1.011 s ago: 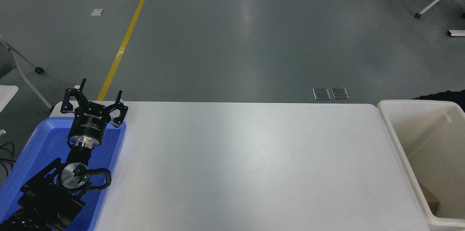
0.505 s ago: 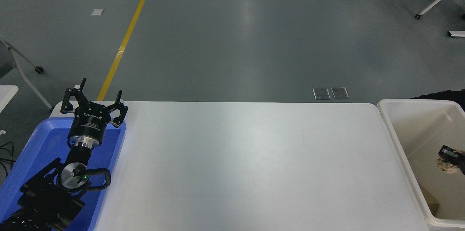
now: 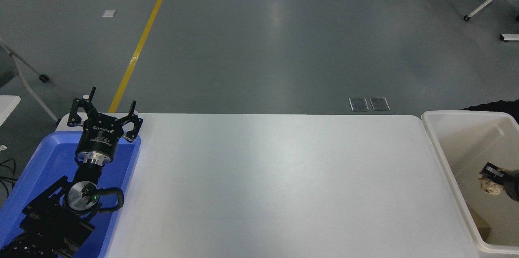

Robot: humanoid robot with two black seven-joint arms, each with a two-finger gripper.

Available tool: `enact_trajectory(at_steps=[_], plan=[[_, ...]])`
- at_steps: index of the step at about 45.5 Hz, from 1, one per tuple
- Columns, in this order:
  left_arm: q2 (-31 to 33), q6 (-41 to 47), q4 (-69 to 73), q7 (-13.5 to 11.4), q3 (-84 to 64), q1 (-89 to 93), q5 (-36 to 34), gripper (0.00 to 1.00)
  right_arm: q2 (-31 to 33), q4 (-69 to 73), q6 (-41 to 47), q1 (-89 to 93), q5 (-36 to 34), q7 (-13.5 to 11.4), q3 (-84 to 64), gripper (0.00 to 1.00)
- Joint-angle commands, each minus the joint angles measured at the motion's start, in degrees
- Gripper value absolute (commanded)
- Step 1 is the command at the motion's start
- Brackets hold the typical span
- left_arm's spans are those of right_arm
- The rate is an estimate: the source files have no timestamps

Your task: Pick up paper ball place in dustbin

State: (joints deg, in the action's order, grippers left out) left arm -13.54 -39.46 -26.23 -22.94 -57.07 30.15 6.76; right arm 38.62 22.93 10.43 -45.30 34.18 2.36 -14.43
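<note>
The cream-white dustbin (image 3: 436, 138) stands past the table's right end. My right gripper (image 3: 491, 179) comes in from the right edge over the bin's inside, opening to let go of the tan paper ball (image 3: 490, 187), which is still at its fingers. Only the gripper's tip shows; the arm is cut off by the picture's edge. My left gripper (image 3: 110, 106) is parked at the lower left over the blue tray, open and empty.
A shallow blue tray (image 3: 44, 156) lies on the table's left end under the left arm. A brown scrap (image 3: 482, 225) lies at the bin's bottom. Wheeled frames stand on the floor at the far right and left.
My right gripper with the paper ball came into view from the right edge and has moved a little leftward and lower over the bin. The left arm has not moved.
</note>
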Motion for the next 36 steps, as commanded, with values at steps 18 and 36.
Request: enact_trajectory(at_steps=[18,36], plan=[[0.00,-0.35,-0.04,0.26,0.03,0.08,-0.16,1.00,10.61,38.58,8.01,-53.02,-0.52,-1.40,-39.16,1.00],[0.00,-0.27,0.04,0.09,0.03,-0.09,0.01,1.00,-12.32,59.69,34.57,-84.25,-24.33,-1.49,-50.88,1.00]])
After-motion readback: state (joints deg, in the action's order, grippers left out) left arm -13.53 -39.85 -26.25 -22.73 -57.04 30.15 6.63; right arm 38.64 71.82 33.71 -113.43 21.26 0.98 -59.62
